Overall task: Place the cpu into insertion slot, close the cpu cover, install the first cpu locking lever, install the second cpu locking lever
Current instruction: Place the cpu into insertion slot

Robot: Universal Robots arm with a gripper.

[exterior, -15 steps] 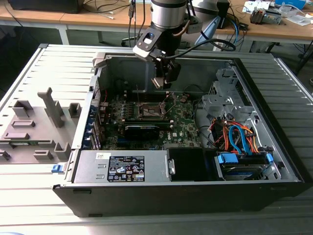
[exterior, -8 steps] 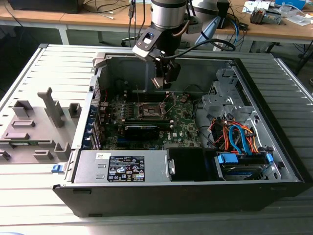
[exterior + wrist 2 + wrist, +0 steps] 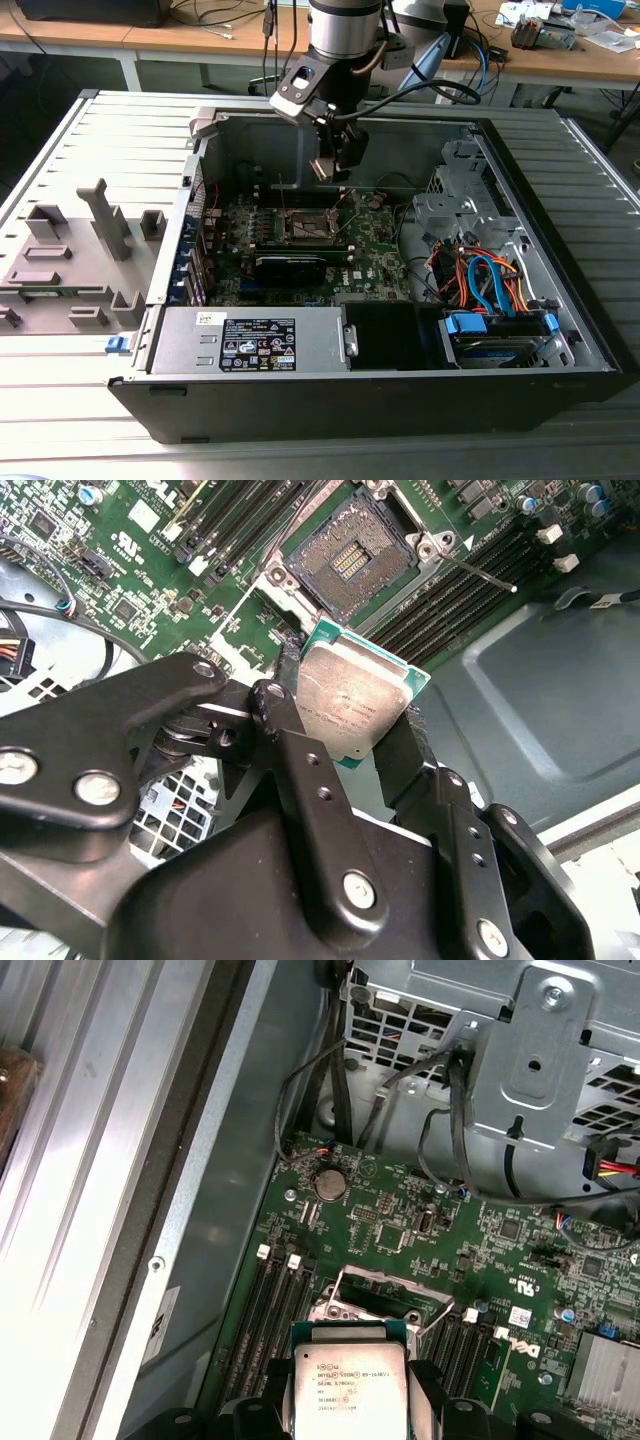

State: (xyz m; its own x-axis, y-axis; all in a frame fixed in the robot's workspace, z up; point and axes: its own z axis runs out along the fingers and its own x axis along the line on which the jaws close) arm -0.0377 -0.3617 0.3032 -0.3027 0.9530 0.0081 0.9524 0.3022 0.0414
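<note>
As the exterior view shows: the tool (image 3: 335,168) hangs inside the computer case (image 3: 200,135), over the green board (image 3: 385,255) and close to the insertion slot (image 3: 308,226); cables (image 3: 485,280) lie toward the exterior view's right.
Second wrist view: two black fingers (image 3: 285,740) squeeze the cpu (image 3: 352,702) from both sides; the slot lies bare, apart from the chip, with long black slots (image 3: 455,595) beside it.
First wrist view: the cpu is up in the air before the slot; the grey case wall (image 3: 220,1220) runs along one side.

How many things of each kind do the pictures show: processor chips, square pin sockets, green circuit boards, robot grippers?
Silver-grey square metal-topped cpu: 1
Brownish-gold square insertion slot: 1
Green circuit board: 1
Black metal gripper: 1
Total: 4
</note>
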